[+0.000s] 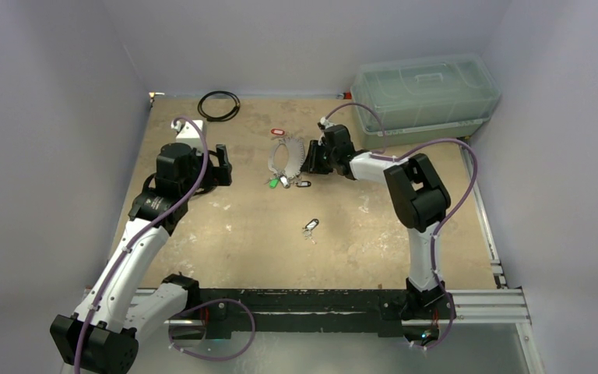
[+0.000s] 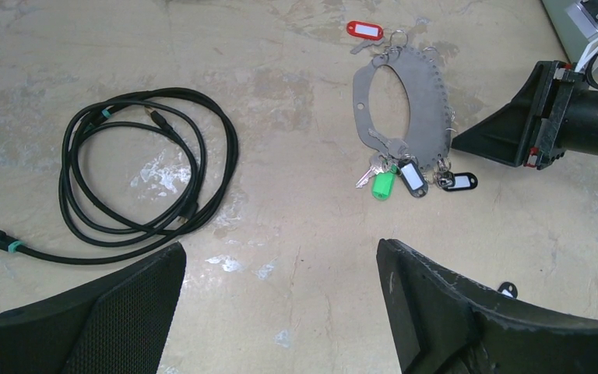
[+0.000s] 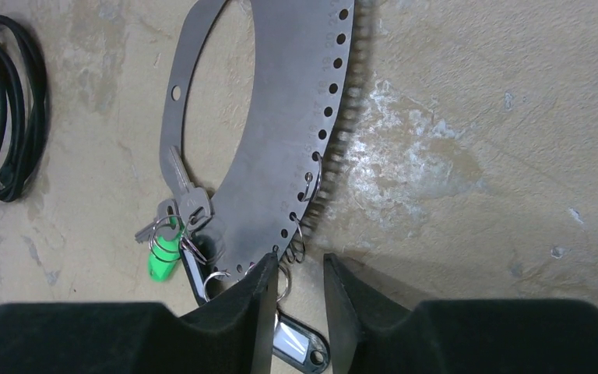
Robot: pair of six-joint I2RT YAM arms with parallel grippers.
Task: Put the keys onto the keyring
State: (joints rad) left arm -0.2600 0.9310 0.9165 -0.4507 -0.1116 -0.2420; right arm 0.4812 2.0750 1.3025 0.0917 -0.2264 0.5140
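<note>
Right claw [image 3: 298,269] at keyring [image 3: 280,140] rim (close)

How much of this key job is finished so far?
Several keys, green and black tagged, already hang on the keyring. The right gripper is at the ring's edge beside a black-tagged key. One loose key lies on the table, still to add. The left gripper hovers open.

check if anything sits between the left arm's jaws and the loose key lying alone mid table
Nothing visible does. In the top view only bare tan tabletop separates the left arm's wide-open jaws from the small loose metal key. The flat oval silver-grey metal keyring with its tagged keys lies off that line, farther back.
</note>
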